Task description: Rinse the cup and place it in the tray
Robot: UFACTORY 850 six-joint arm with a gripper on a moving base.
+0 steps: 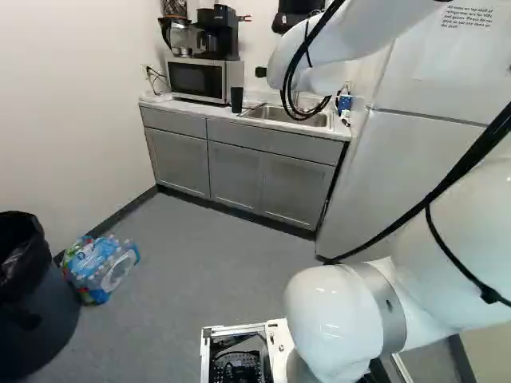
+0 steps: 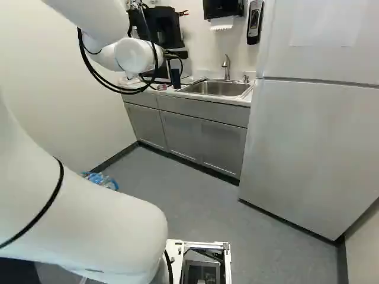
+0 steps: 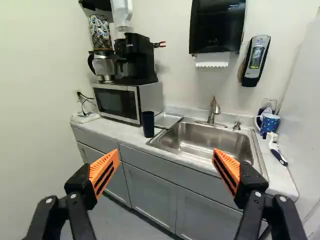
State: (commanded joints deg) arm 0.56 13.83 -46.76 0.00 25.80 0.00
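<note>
My gripper is mostly hidden behind the wrist in the right base view. In the wrist view the gripper stands wide open, nothing between its orange pads, facing the counter from a distance. A dark cup stands upright on the counter, ahead of the gripper, between the microwave and the sink. Behind and beside it lies a shallow metal tray, close to the sink's edge. The steel sink has a faucet at its back rim. The cup also shows in the left base view.
A microwave carries a coffee maker. Beyond the sink are a blue dotted mug and a brush. The refrigerator borders the counter. Bottled water and a bin stand on the floor.
</note>
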